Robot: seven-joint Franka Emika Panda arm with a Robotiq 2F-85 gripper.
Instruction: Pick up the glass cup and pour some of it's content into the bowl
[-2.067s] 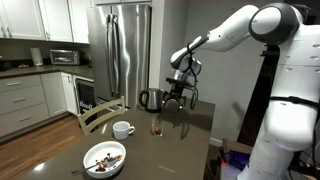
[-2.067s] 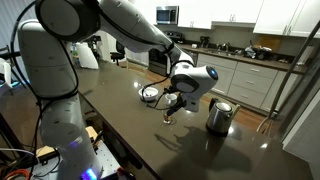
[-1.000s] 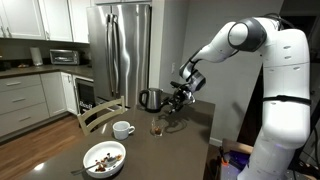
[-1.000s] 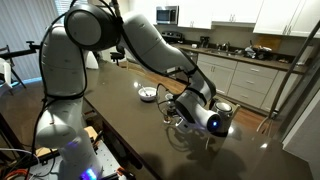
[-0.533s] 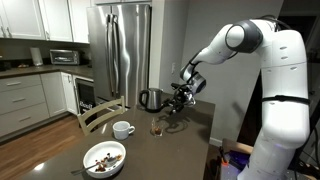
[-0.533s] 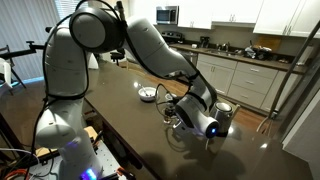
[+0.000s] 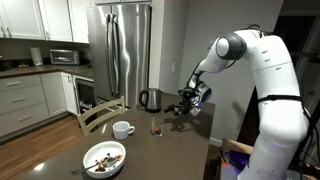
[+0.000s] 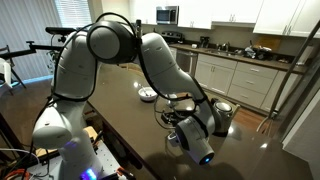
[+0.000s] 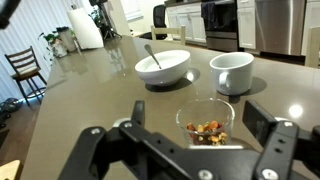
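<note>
The pincer [image 7: 181, 107] hangs low over the table [image 9: 90, 95], its jaws wide apart and gripping nothing. In the wrist view the glass cup [image 9: 208, 122] stands upright on the table just ahead, between the two fingers [image 9: 277, 137], and seemingly untouched. Brownish bits [image 9: 206, 131] lie at its bottom. Beyond it sit the white bowl [image 9: 165, 76] and, beside that, the mug [image 9: 233, 74].

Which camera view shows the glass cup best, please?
The wrist view: the glass cup sits close and central, its brownish content plain. In an exterior view it is tiny; in an exterior view the arm hides most of it.
</note>
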